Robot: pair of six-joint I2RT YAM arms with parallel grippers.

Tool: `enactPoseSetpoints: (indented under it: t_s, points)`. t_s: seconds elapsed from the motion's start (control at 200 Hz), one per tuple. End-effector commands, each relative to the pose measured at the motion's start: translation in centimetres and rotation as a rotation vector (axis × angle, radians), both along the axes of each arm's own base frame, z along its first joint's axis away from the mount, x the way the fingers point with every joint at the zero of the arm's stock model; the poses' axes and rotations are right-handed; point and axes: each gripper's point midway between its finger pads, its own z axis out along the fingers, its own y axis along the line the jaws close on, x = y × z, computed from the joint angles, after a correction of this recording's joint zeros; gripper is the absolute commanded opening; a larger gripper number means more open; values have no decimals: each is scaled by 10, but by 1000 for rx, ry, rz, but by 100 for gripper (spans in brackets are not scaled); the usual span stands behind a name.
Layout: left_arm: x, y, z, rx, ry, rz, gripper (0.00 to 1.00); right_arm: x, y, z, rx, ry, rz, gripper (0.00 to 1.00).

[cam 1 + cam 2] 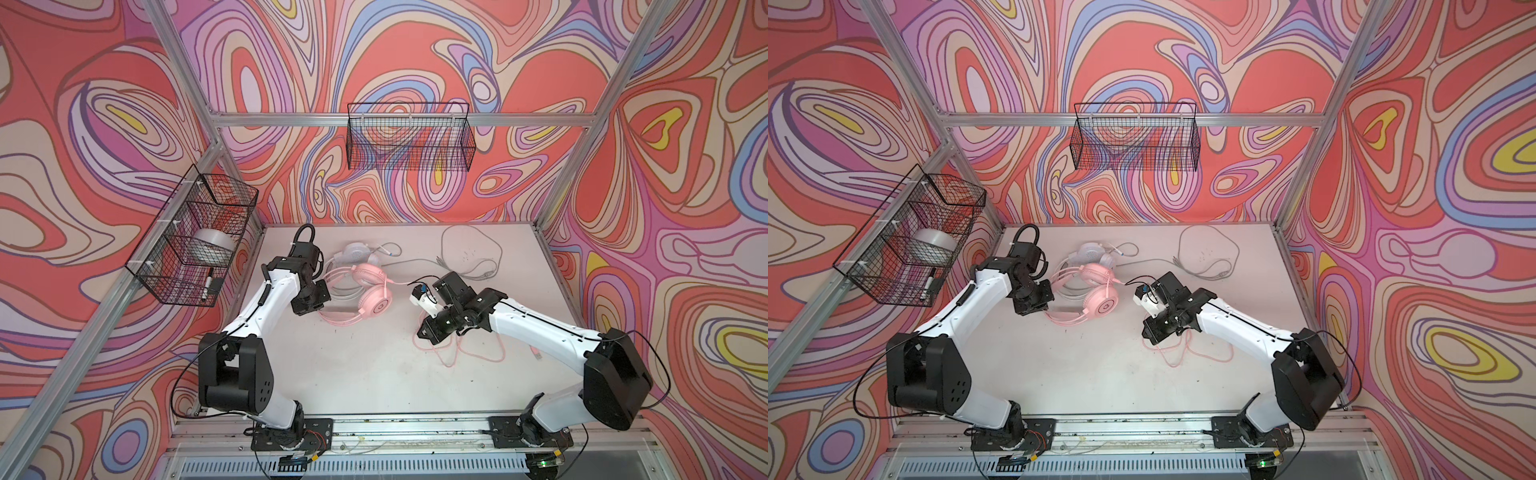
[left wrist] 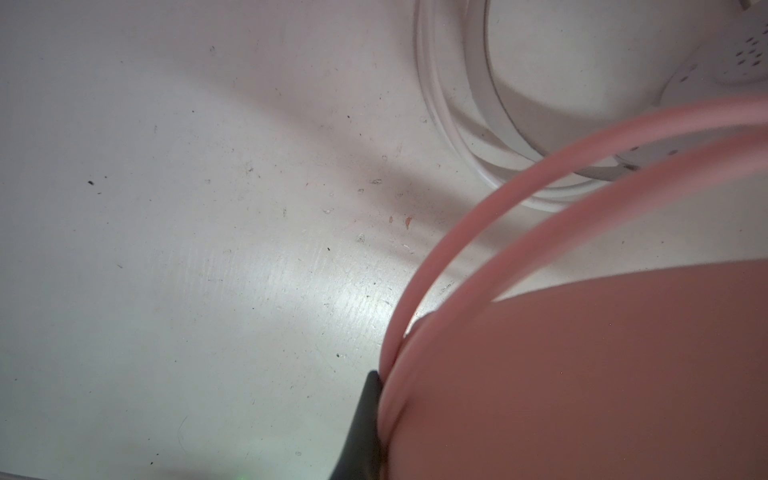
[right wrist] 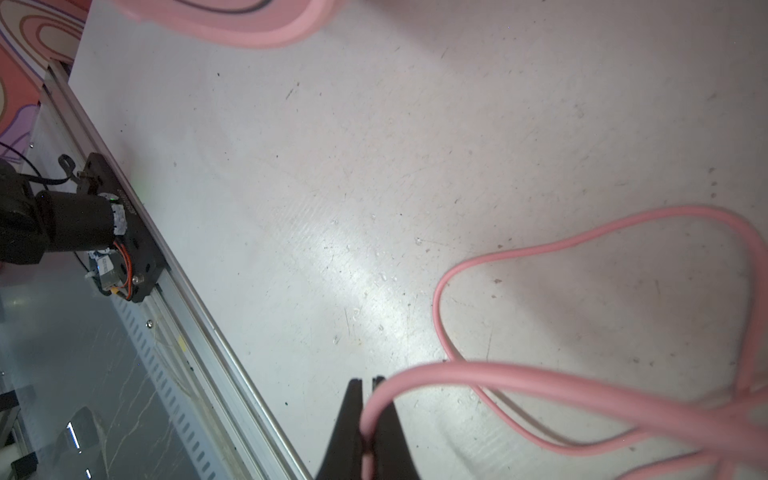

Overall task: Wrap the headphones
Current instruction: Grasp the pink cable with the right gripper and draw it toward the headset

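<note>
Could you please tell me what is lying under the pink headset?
The white headset lies partly under the pink headset: a white ear cup and a loop of its headband show beside it. Whatever sits beneath the pink ear cups is covered.

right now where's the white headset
In both top views the white headset lies toward the back of the table, left of centre, directly behind the pink headset, which overlaps it.

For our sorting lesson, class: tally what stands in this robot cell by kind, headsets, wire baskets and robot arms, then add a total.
Corded over-ear headsets: 2 (pink headset, white headset)
Black wire baskets: 2 (side-wall basket, back-wall basket)
White-and-black robot arms: 2 (left arm, right arm)
Total: 6
</note>
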Motion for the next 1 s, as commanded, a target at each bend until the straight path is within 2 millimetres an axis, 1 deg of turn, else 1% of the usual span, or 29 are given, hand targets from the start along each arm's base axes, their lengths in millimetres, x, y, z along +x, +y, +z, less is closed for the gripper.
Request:
enactPoseSetpoints:
  t_s: [0.0, 0.145, 0.255, 0.386, 0.496, 0.576, 0.646, 0.706, 0.862, 0.992]
  points:
    - [-1, 7, 7, 24, -16, 35, 0, -16, -16, 16, -61, -31, 84, 0]
    - [-6, 21, 7, 100, 5, 62, 0, -14, -33, 30, -136, -95, 85, 0]
    - [-9, 31, 8, 156, 21, 71, 0, -14, -40, 41, -161, -125, 85, 0]
    - [-10, 38, 7, 197, 27, 79, 0, -11, -51, 48, -205, -173, 77, 0]
    - [-11, 41, 5, 218, 32, 85, 0, -1, -65, 57, -257, -268, 51, 0]
    - [-13, 40, 0, 213, 43, 87, 0, 5, -69, 70, -243, -374, 50, 0]
    - [-14, 38, -5, 200, 50, 84, 0, 2, -64, 83, -190, -437, 94, 0]
    - [-14, 36, -7, 187, 54, 82, 0, -3, -59, 89, -162, -447, 151, 0]
    - [-13, 33, -7, 174, 50, 84, 0, -19, -44, 84, -129, -378, 321, 0]
    - [-13, 34, -4, 177, 47, 87, 0, -23, -29, 86, -81, -355, 399, 0]
